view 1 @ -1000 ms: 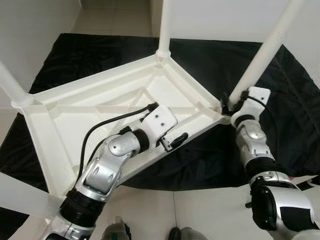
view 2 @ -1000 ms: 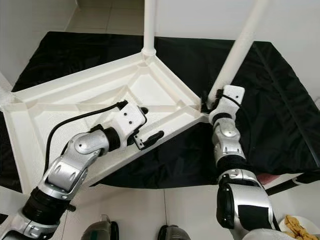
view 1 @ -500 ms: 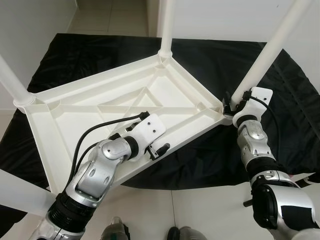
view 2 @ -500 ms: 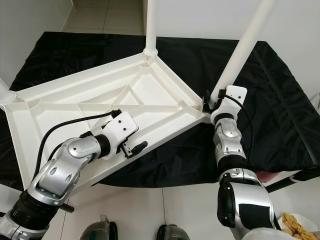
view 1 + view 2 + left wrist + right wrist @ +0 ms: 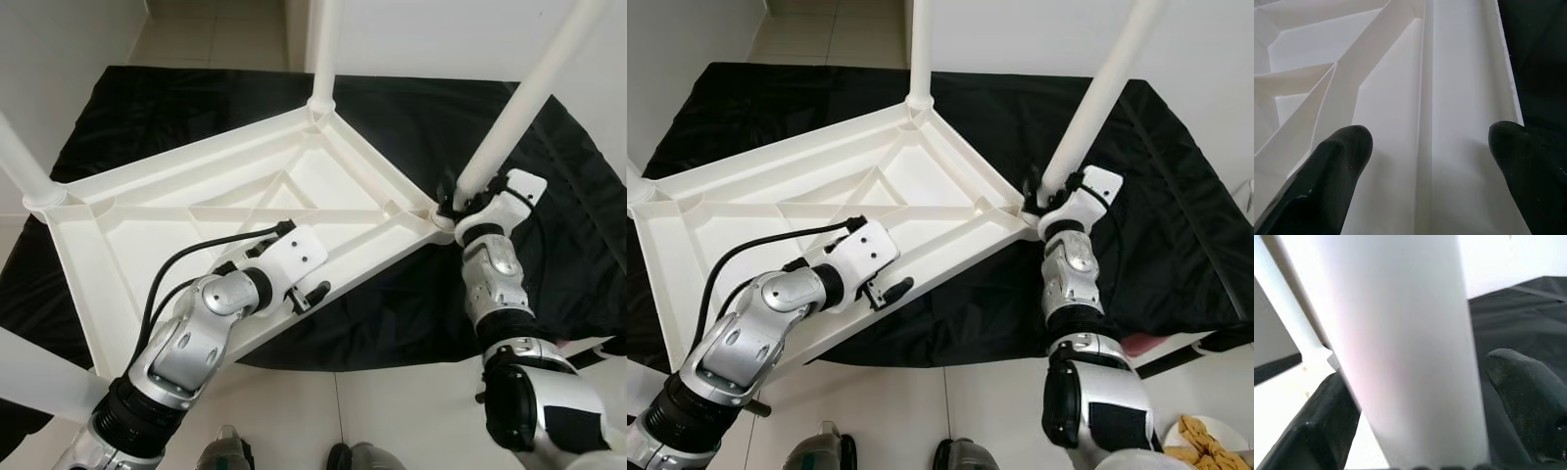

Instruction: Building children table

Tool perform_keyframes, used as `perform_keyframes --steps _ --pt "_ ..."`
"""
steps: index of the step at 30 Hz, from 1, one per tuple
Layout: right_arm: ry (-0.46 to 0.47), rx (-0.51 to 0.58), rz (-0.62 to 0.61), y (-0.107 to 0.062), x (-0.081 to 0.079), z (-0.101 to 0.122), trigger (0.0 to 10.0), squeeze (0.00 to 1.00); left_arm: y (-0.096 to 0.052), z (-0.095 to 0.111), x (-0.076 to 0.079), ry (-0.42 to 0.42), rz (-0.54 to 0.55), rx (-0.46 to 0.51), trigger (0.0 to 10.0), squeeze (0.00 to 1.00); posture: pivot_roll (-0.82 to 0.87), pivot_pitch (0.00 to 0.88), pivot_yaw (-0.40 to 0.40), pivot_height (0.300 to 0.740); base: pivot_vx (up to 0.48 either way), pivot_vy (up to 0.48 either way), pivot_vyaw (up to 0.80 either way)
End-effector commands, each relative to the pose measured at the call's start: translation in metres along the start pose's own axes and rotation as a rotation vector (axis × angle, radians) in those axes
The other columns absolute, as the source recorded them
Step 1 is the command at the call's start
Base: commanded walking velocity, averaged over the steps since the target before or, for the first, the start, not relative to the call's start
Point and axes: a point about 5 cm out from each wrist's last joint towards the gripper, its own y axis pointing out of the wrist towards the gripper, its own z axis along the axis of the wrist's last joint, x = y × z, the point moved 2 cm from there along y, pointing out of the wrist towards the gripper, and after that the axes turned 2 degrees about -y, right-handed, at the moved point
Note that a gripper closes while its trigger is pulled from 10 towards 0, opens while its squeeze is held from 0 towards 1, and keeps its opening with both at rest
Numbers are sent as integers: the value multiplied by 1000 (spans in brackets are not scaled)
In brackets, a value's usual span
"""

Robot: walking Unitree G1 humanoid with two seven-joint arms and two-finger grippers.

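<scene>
Table: a white plastic children's table (image 5: 176,211) lies upside down on a black sheet (image 5: 411,117) spread over a raised work table above the pale tiled floor (image 5: 392,411), its ribbed underside facing up.
Hollow underside: the shallow tray formed by the rim holds only its own crossing ribs.
Legs: white tube legs stand up from the corners; the far leg (image 5: 321,54), the right leg (image 5: 519,108) and the left leg (image 5: 24,171) are seated in corner sockets, and part of a fourth leg (image 5: 39,377) crosses the near left corner.
Left claw (image 5: 312,292): it sits at the near rim of the table, fingers well apart, straddling the flat rim strip, one finger (image 5: 1327,176) over the inner side and the other at the outer edge by the black sheet; it grips nothing.
Right claw (image 5: 1050,196): at the foot of the right leg, just above its socket; the wrist view has the white tube between the two fingers (image 5: 1520,396), which lie close on either side of it. I cannot tell if they press on it.
Edges and room: the near rim overhangs the sheet's edge toward the tiles; black sheet lies open to the right of the table.
Plate: at the near right corner on the floor, a white plate (image 5: 1205,441) holds some pale brown food.
Writing: none that I can read.
</scene>
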Motion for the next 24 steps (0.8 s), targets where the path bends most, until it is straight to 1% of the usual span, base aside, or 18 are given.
perform_keyframes --steps 1,3,7,10,14,16,17,19,20,23,24 --pt "5 -17 -4 -5 3 -6 10000 0 3 -8 6 2 -16 -47 10000 0 89 89 -55 740 0 0 0" --pt "-3 -25 -7 -7 3 -9 10000 0 3 -8 6 1 -16 -48 10000 0 87 88 -56 740 0 0 0" --pt "1 -14 27 -9 1 -8 10000 0 3 -3 3 -16 -1 -31 10000 0 86 88 -57 740 0 0 0" --pt "13 -11 36 -11 0 -9 10000 0 2 -3 4 -6 -6 -38 10000 0 87 88 -58 740 0 0 0" --pt "23 -13 41 -13 -2 -10 10000 0 2 -6 3 -19 7 -61 10000 0 87 88 -57 740 0 0 0" --pt "48 -7 54 -16 -6 -11 10000 0 5 -11 -3 -71 61 -94 10000 0 87 90 -53 740 0 0 0" --pt "48 -7 54 -16 -6 -11 10000 0 5 -11 -3 -71 61 -94 10000 0 87 90 -53 740 0 0 0" --pt "78 6 68 -19 -11 -11 10000 0 7 -13 -8 -109 103 -113 10000 0 87 94 -52 740 0 0 0" --pt "78 6 68 -19 -11 -11 10000 0 7 -13 -8 -109 103 -113 10000 0 87 94 -52 740 0 0 0" --pt "113 23 109 -28 -20 -12 10000 0 9 -14 -11 -126 130 -122 10000 0 84 100 -46 740 0 0 0" --pt "113 23 109 -28 -20 -12 10000 0 9 -14 -11 -126 130 -122 10000 0 84 100 -46 740 0 0 0"
